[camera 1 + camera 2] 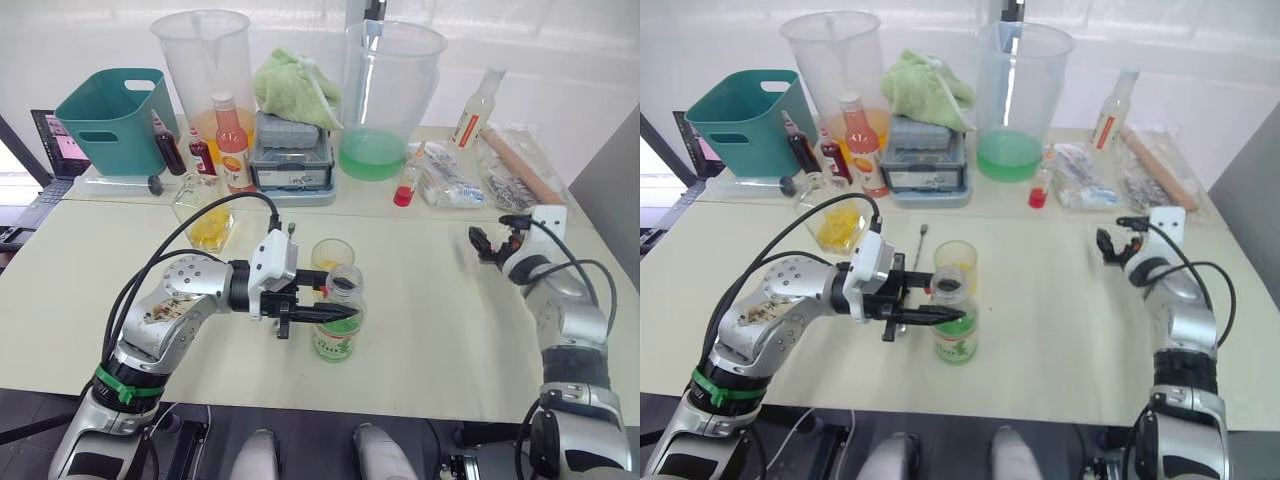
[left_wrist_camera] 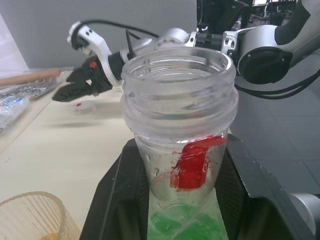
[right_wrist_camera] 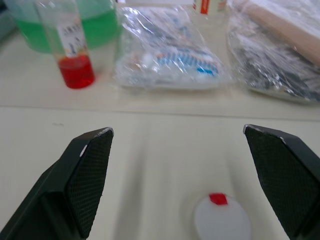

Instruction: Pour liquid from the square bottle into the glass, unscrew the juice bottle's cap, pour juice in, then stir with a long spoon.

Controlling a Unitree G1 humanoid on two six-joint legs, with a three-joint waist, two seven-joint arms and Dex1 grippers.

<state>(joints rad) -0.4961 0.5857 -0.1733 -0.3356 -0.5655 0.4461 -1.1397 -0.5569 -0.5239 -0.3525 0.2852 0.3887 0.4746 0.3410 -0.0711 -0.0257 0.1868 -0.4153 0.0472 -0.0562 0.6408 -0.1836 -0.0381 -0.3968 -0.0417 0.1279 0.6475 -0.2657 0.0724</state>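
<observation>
The left gripper (image 1: 318,303) is clenched on the juice bottle (image 1: 338,322), uncapped, just in front of the glass (image 1: 332,255). Tilt slowly, neck over the glass's rim. Far right of the glass, the right gripper (image 1: 492,245) hangs released over the cap (image 3: 222,219) on the counter (image 1: 430,300).

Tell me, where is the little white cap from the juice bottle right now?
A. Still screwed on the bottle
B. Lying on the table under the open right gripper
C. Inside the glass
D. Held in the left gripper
B: the cap lies on the table below the right gripper, whose fingers are spread apart, and the juice bottle has an open mouth.
</observation>
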